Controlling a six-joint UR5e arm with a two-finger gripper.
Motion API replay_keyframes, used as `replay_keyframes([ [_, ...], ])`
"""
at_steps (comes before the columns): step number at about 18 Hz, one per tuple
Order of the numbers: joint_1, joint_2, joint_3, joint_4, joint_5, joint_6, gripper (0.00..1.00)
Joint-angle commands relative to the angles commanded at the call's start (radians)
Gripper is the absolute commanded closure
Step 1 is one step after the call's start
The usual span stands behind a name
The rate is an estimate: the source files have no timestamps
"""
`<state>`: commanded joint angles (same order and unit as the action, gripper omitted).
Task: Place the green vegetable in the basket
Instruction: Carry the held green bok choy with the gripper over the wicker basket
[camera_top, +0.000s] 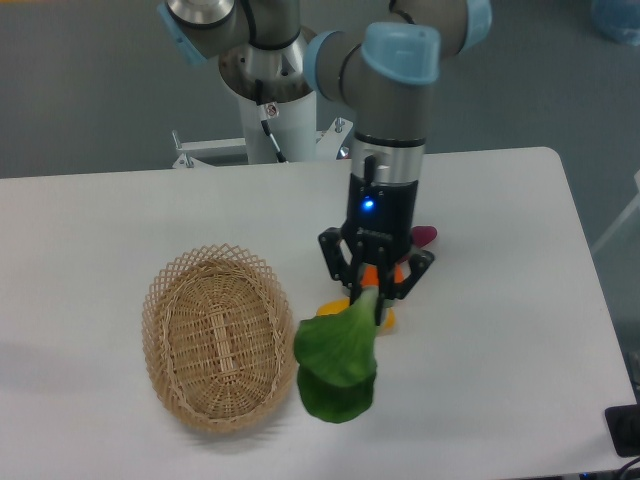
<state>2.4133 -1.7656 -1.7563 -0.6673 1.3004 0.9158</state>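
Camera footage from the fixed view shows the green vegetable (338, 366) hanging by its pale stem from the hand (370, 301), which is clenched on that stem, so that the broad leaves dangle just beside the right rim of the basket (167, 340) and appear to be lifted off the worktop (90, 230). A snag is judged possible: the floppy leaves could be caught on the open lattice rim and dragged outside if the carry is brought too low. Slippage is also a risk, since only the narrow, smooth stem is gripped and the leaves swing below it. The vegetable reads as soft, glossy plastic; the basket is seen as oval tan wicker, tightly woven at the bottom. A yellow oblong vegetable (332, 308) and an orange piece (390, 274) lie behind the hand, with a purple one (424, 236) farther back.
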Motion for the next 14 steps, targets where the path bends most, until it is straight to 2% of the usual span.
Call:
replay_keyframes([
  [3, -0.084, -0.006, -0.052, -0.002, 0.101, 0.000, 0.62],
  [6, -0.140, -0.006, -0.121, -0.002, 0.137, 0.000, 0.62],
  [8, -0.184, -0.031, -0.135, -0.002, 0.166, 0.000, 0.62],
  [11, -0.287, -0.084, -0.138, 0.000, 0.284, -0.006, 0.62],
  [14, -0.309, -0.094, -0.150, -0.002, 0.303, -0.009, 0.62],
])
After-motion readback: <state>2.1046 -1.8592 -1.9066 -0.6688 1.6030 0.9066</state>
